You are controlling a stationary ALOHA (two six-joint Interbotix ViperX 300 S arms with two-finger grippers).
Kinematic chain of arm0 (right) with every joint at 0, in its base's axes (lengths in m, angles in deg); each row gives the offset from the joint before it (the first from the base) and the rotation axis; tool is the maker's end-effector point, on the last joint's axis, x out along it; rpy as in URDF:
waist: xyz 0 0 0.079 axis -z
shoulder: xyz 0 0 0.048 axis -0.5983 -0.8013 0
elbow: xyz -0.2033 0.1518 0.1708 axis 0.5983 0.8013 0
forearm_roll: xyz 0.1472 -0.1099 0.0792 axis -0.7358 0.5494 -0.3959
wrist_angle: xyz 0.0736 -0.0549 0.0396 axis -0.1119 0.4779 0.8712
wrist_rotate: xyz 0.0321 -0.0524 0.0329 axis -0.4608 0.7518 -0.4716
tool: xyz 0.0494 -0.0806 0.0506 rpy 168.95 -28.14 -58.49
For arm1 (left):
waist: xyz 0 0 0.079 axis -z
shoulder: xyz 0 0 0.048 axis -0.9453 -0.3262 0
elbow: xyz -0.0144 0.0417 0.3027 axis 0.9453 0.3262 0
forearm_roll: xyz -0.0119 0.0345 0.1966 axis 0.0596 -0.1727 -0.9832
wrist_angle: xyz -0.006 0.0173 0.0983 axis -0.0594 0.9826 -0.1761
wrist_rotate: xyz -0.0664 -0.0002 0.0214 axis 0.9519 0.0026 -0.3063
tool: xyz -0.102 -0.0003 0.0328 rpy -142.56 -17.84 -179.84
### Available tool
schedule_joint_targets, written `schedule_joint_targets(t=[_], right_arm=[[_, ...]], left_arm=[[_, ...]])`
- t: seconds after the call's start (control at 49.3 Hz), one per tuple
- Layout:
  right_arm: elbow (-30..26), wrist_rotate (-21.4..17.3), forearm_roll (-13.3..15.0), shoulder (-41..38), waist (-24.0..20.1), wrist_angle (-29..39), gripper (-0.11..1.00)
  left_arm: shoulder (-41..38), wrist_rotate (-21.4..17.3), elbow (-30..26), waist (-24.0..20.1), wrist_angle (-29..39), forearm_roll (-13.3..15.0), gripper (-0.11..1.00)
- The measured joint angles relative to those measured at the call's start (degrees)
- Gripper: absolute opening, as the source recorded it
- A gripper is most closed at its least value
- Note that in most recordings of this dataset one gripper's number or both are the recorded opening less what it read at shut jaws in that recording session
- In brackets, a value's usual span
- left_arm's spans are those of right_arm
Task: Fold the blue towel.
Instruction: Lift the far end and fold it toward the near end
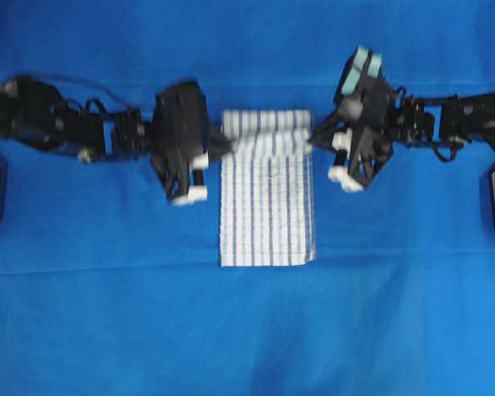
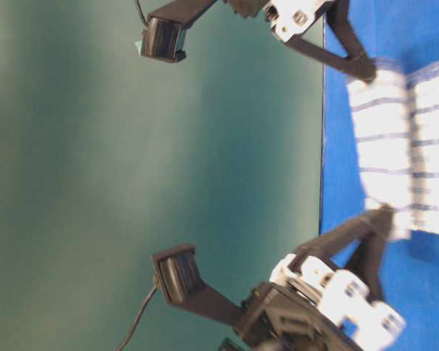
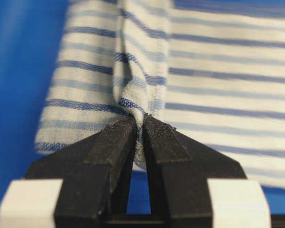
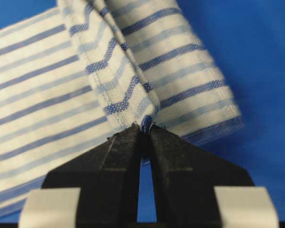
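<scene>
Left gripper (image 3: 138, 124) and right gripper (image 4: 143, 127) each clamped on lifted edge of white blue-striped woven towel (image 1: 268, 214) over blue tablecloth (image 1: 247, 330).

surface: solid-blue tablecloth (image 1: 247, 346) | backdrop: plain dark-green wall (image 2: 132, 161) | light: even

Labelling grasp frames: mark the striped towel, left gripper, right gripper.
striped towel (image 1: 266, 210): overhead view, flat middle of the cloth.
left gripper (image 3: 139, 127): left wrist view, fingertips pinching the towel's edge.
right gripper (image 4: 143, 130): right wrist view, fingertips pinching a towel corner.
</scene>
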State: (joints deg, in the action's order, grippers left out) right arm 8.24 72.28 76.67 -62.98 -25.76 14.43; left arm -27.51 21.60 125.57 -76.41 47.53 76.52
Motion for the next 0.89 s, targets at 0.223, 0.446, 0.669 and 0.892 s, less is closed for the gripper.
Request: schedule_joint_targets(t=[0.223, 0.446, 0.669, 0.892], right_arm=[[0.2, 0.0, -2.8, 0.1, -7.3, 0.0, 0.07], [0.2, 0.0, -4.6, 0.1, -11.7, 0.8, 0.07], [-0.1, 0.0, -5.4, -0.8, -14.4, 1.1, 0.07], [-1.0, 0.0, -5.4, -3.2, -14.8, 1.2, 0.07]], left_arm=[[0.0, 4.6, 0.1, 5.9, 2.0, -0.1, 0.04], [-0.1, 6.5, -0.1, 10.5, 2.4, -0.1, 0.04], [-0.3, 6.5, -0.2, 12.8, 2.4, -0.1, 0.04], [-0.6, 6.5, -0.3, 13.0, 2.4, -0.1, 0.04]])
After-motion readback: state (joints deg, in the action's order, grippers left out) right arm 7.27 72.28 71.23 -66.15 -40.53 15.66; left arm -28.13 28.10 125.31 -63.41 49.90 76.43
